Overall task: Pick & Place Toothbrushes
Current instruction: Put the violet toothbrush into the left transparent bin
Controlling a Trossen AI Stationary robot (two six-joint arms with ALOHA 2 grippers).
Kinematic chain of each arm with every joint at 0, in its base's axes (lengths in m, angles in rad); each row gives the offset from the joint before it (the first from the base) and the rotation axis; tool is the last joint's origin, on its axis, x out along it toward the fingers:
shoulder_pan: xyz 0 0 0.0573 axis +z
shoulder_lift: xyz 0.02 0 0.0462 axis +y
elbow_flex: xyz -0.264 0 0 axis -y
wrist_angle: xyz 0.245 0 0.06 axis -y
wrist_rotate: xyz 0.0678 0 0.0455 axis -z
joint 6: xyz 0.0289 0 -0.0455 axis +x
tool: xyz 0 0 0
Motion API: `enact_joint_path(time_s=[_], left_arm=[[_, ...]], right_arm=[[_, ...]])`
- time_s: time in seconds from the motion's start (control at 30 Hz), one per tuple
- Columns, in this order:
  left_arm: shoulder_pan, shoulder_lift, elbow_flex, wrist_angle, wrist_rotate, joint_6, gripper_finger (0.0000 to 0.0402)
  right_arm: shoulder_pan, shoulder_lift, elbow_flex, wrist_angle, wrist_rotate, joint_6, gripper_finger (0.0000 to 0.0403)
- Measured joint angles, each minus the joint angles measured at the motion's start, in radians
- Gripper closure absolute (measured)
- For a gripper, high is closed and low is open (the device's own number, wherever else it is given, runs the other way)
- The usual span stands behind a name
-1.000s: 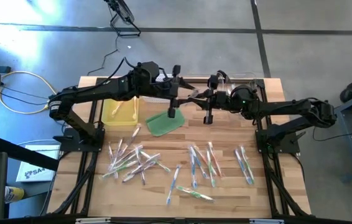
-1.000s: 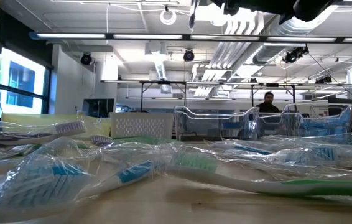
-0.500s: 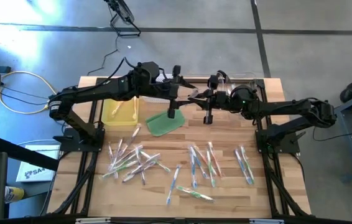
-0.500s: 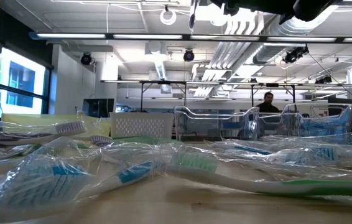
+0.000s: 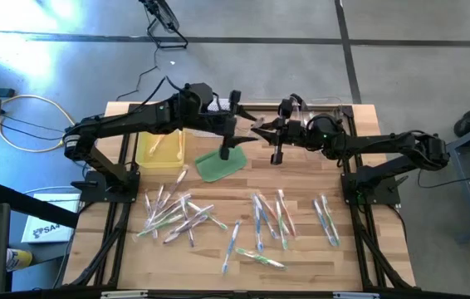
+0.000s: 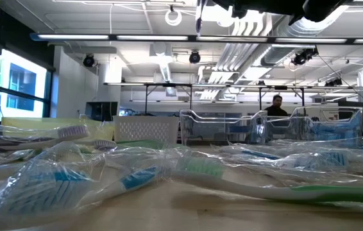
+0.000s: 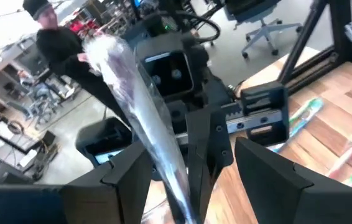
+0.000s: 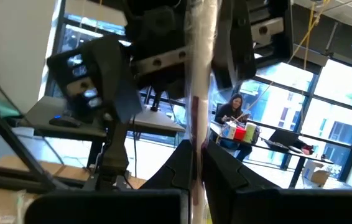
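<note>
A toothbrush in a clear wrapper is held high over the table's far middle, its bristle head uppermost. My right gripper is shut on it, reaching in from the table's right. My left gripper faces it from the left and is open, one finger on each side of the toothbrush and, as far as shows, clear of it. In the low view the toothbrush hangs under the dark arms at the top edge. Several more wrapped toothbrushes lie flat on the table. My right gripper pinches the wrapped handle between its two fingers, well below the bristle head. The fingers come roughly level from the table's right side and lie across the toothbrush. It stands steeply, head up, lifted clear of the table.
A green pad lies below the grippers, a yellow tray at the far left, a clear bin at the far right. More toothbrush heaps lie toward the near edge. A person sits in the room behind.
My left gripper has rolled a little about its own pointing line while staying in place next to the toothbrush. My right gripper and the toothbrush have kept still.
</note>
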Motion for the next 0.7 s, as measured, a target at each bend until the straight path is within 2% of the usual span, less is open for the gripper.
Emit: enact_joint_path(time_s=[0.1, 0.27, 0.4, 0.53, 0.63, 0.7], left_arm=[[0.0, -0.032, -0.02, -0.036, 0.008, 0.008, 0.0183], [0.0, -0.101, -0.147, 0.069, 0.007, 0.008, 0.0183], [-0.001, -0.19, -0.27, 0.171, -0.002, 0.008, 0.0183], [-0.001, -0.285, -0.376, 0.242, -0.026, 0.008, 0.0183], [0.0, -0.35, -0.417, 0.253, -0.025, 0.012, 0.0183], [-0.001, -0.394, -0.434, 0.238, -0.025, 0.013, 0.0183]], right_arm=[[0.0, 0.0, 0.0, -0.01, -0.003, 0.0, 0.0391], [0.0, 0.0, 0.0, -0.021, 0.008, 0.0, 0.0391], [-0.001, 0.0, 0.0, -0.049, 0.057, 0.0, 0.0392], [0.0, 0.0, 0.0, -0.065, 0.055, -0.002, 0.0392], [0.0, -0.001, 0.001, -0.087, 0.062, 0.0, 0.0392], [0.0, -0.001, 0.001, -0.113, 0.104, 0.0, 0.0392]])
